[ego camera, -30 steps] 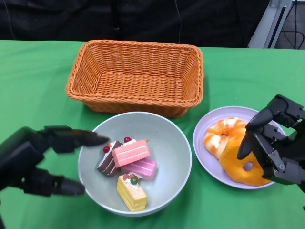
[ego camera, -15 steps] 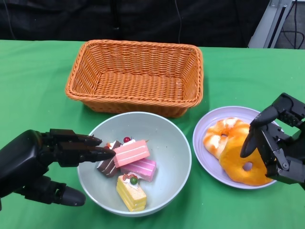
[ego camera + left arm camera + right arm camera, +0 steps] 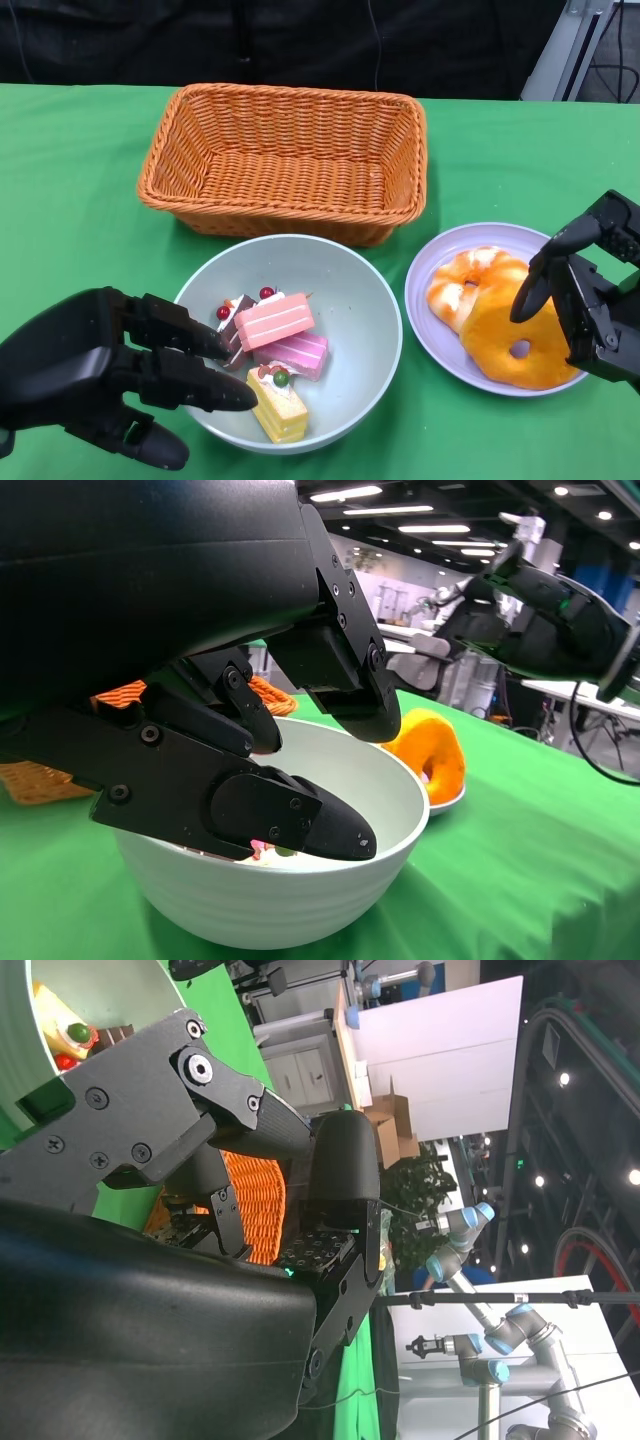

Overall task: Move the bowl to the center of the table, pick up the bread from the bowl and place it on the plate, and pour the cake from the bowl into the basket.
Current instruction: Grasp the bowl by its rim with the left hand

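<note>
On green table (image 3: pixel 70 190), bowl (image 3: pixel 350 290) under left robot hand (image 3: pixel 110 375).

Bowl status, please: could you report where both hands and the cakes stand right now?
Left hand open, fingers over the bowl rim, thumb outside. Right hand closed above bread on plate. Cakes in bowl; basket path unobstructed.

Head view: looks down from above the near table edge, taking in the basket (image 3: pixel 285 160), bowl (image 3: pixel 360 300) and plate (image 3: pixel 425 300). Left wrist view: low, close behind the left hand (image 3: pixel 250 720), facing across the bowl (image 3: pixel 300 900) toward the plate (image 3: pixel 448 800). Right wrist view: turned sideways, lower left filled by the right hand (image 3: pixel 200 1190), sharing bowl (image 3: pixel 45 1020) and basket (image 3: pixel 262 1210).
</note>
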`<state>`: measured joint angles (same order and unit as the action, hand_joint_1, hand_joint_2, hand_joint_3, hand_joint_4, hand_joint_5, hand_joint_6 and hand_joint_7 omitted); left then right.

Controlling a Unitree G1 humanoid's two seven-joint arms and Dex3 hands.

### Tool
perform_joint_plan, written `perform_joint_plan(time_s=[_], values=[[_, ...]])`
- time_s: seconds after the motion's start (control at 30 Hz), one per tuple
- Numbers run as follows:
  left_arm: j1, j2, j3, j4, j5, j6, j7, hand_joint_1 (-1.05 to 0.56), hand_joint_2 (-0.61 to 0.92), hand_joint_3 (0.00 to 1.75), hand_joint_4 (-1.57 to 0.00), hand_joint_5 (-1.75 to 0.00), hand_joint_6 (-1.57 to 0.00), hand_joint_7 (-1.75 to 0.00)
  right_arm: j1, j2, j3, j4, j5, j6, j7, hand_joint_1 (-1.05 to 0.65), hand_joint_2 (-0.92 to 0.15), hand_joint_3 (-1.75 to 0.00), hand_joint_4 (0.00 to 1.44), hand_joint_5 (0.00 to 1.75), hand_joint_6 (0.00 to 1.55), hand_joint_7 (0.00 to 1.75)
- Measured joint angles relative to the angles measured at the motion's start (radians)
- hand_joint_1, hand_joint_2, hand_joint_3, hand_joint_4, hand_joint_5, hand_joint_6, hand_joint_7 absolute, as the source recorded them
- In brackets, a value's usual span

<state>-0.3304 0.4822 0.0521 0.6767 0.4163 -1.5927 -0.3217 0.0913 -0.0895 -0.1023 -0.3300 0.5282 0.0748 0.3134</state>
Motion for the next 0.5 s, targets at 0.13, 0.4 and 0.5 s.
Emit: perform_joint_plan(time_s=[0.13,0.4,0.5], values=[[-0.002,0.0,0.033,-0.046,0.107,0.023,0.0,-0.66,0.91,0.03,-0.92,-0.09,-0.91,-0.03,0.0,0.001,-0.001,0.0,0.011,0.01,0.0,-0.1,-0.53,-1.11,0.73,1.54,0.69,1.2],[0.029,0.003,0.049,-0.152,0.241,0.127,0.065,-0.64,0.91,0.01,-0.94,-0.05,-0.9,-0.01,0.0,0.003,-0.001,-0.003,0.007,0.01,-0.008,-0.1,-0.52,-1.12,0.73,1.55,0.69,1.2],[0.058,0.002,0.047,-0.215,0.299,0.203,0.102,-0.62,0.91,0.01,-0.94,-0.04,-0.9,0.0,0.002,0.004,0.0,-0.014,-0.003,0.008,-0.008,-0.1,-0.51,-1.13,0.73,1.55,0.69,1.21]])
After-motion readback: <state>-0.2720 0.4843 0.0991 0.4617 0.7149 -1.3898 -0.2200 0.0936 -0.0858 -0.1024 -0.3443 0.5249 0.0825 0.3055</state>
